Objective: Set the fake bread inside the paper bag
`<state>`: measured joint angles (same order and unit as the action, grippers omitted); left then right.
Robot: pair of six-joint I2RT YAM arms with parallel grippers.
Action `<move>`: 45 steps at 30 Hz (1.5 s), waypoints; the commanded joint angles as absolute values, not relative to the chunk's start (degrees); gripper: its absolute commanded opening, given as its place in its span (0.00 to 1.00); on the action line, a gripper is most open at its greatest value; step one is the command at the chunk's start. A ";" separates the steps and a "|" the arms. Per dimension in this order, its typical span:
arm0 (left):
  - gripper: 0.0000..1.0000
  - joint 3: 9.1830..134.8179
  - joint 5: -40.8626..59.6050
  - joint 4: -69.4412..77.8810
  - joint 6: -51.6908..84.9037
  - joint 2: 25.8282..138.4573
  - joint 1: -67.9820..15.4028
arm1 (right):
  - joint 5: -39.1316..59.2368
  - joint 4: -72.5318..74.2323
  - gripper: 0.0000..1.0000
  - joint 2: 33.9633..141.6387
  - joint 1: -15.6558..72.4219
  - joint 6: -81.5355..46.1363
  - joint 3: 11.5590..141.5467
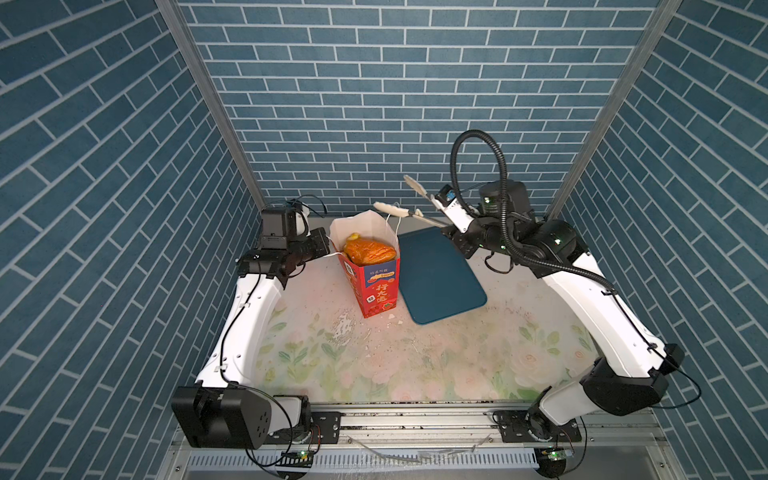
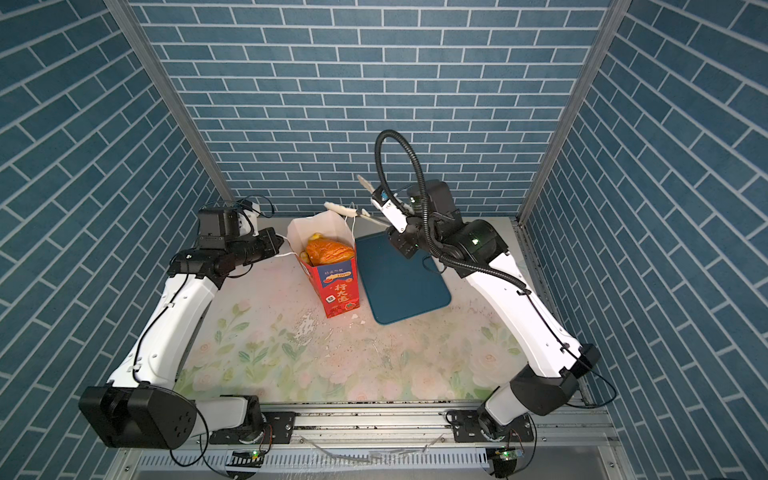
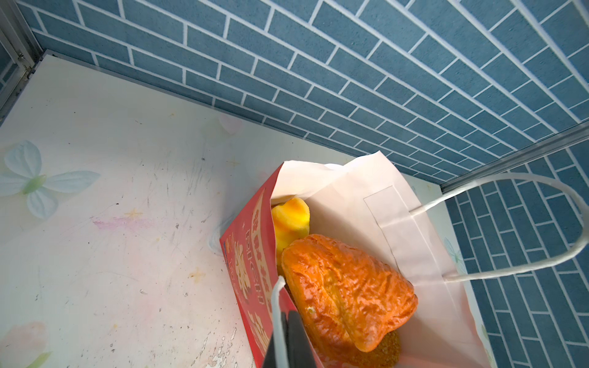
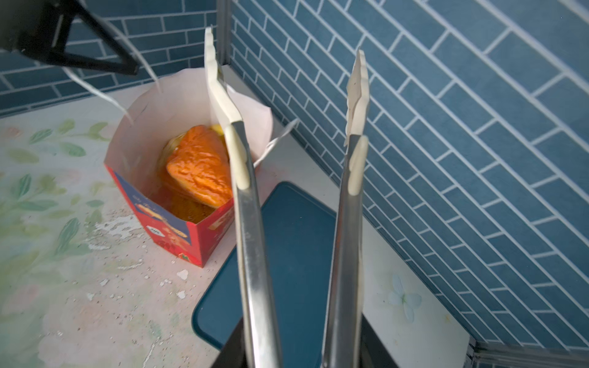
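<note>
I am looking down on a floral-printed tabletop point(image 1: 374, 365) inside blue brick-patterned walls. The upright red paper gift bag with white lining point(image 1: 374, 286) is standing towards the far side, near the middle. The glossy orange fake bread point(image 1: 370, 251) is sitting inside it. A flat reddish-orange pastry point(image 3: 344, 293) is lying tilted on top, just under the rim. A lobed yellow bun point(image 3: 291, 220) is showing at its far left and a brown piece is showing beneath. I am seeing no bread on the dark teal rectangular tray point(image 1: 440, 282), which is lying just right of the bag, so I am judging the loading done or nearly so.

My left gripper point(image 1: 326, 248) is pinching 1 white cord handle point(image 3: 277, 318) at the bag's left, fingers closed tight on it. My right gripper point(image 1: 446, 216) is clamping a pair of steel tongs with cream tips point(image 4: 251, 255). The 2 tong arms are standing spread apart, carrying nothing, and hovering above the bag's far right edge.

I am judging the pastries to be light and probably soft foam, with a slick glaze that could slide off the tong tips. I would be taking any of them across the narrow middle and squeezing gently. The bag is thin paper and is looking easy to tip or crumple, so the cord is the safest place to hold it.
</note>
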<state>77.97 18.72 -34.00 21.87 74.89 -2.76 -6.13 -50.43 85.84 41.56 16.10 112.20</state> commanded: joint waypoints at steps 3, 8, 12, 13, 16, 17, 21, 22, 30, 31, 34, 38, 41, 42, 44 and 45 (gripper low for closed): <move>0.00 78.22 18.37 -34.09 21.25 73.92 -2.99 | -9.88 -45.86 0.40 80.80 32.92 9.73 105.56; 0.00 78.88 18.52 -34.93 20.95 74.40 -2.99 | -9.57 -43.62 0.40 78.50 22.98 6.64 95.71; 0.00 79.17 18.36 -35.34 20.63 74.43 -2.99 | -6.53 -39.16 0.40 78.34 14.81 4.06 86.77; 0.00 79.24 18.37 -35.51 20.62 74.39 -2.99 | -6.09 -37.77 0.40 78.63 13.11 3.96 84.56; 0.00 79.55 18.22 -35.93 20.48 74.27 -2.99 | -3.85 -33.58 0.40 81.04 7.28 1.87 78.86; 0.00 79.82 18.07 -36.19 20.23 74.32 -2.99 | -3.96 -32.27 0.39 82.44 5.71 1.19 77.29; 0.00 80.88 17.83 -37.30 19.35 74.51 -2.99 | -5.29 -28.78 0.39 87.46 3.20 1.40 72.95; 0.00 81.29 17.77 -37.97 19.19 74.61 -2.99 | -5.56 -27.89 0.39 88.20 3.13 2.08 72.05; 0.15 82.88 15.64 -40.41 17.92 74.05 -2.99 | -5.98 -23.92 0.40 94.39 0.82 0.96 66.19; 0.19 83.16 15.11 -40.68 17.55 73.88 -2.99 | -5.91 -24.28 0.40 95.01 0.78 0.81 66.07; 0.34 84.54 12.85 -41.76 16.20 73.38 -2.99 | -6.01 -23.92 0.40 96.43 0.54 0.96 65.20; 0.56 87.90 8.31 -43.90 13.20 72.46 -2.99 | -4.92 -24.72 0.43 97.39 0.22 1.49 64.68; 0.64 90.01 4.84 -45.51 11.46 71.66 -2.82 | -4.35 -24.25 0.47 97.64 0.23 2.22 63.53; 0.65 90.42 3.71 -45.94 10.72 71.24 -2.60 | -4.64 -23.99 0.48 97.78 0.10 2.22 63.12; 0.67 90.96 1.79 -46.41 9.96 70.36 -1.68 | -4.66 -23.68 0.50 97.99 0.03 2.30 62.68; 0.68 90.82 1.46 -46.35 9.79 69.81 -0.78 | -4.66 -23.64 0.51 98.13 0.08 2.12 62.61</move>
